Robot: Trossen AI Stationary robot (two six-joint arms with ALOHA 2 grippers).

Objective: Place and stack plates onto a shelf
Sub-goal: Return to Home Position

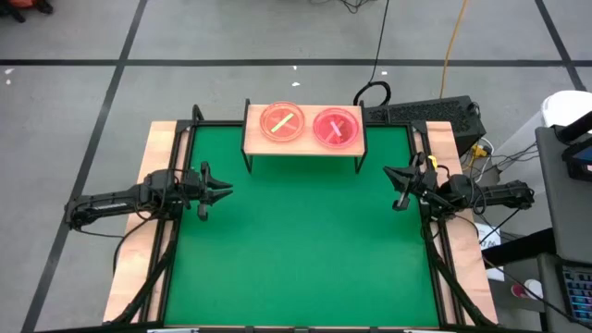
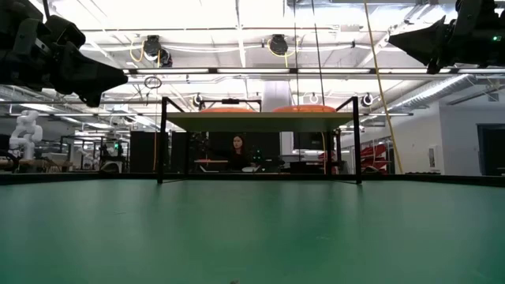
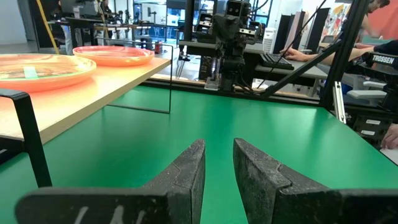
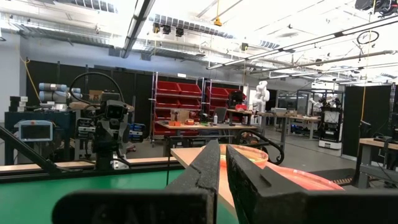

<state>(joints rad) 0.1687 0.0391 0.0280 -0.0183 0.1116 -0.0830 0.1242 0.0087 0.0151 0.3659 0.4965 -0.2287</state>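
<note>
Two plate stacks, orange point(image 1: 282, 122) and pink point(image 1: 336, 128), sit on your shelf point(image 1: 303, 143), upper centre. Left claw point(image 1: 225, 191) slightly parted, empty; right claw point(image 1: 393, 188) closed, empty. Keyboard point(image 1: 425, 113) on the desk at far right.

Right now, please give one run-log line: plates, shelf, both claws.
plates: two stacks on shelf | mat: no plates | left claw: open, holds nothing | right claw: shut, holds nothing

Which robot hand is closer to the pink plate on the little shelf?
The right gripper. It hangs just beside the shelf's end under the pink plate; the left gripper waits past the orange plate's end.
</note>
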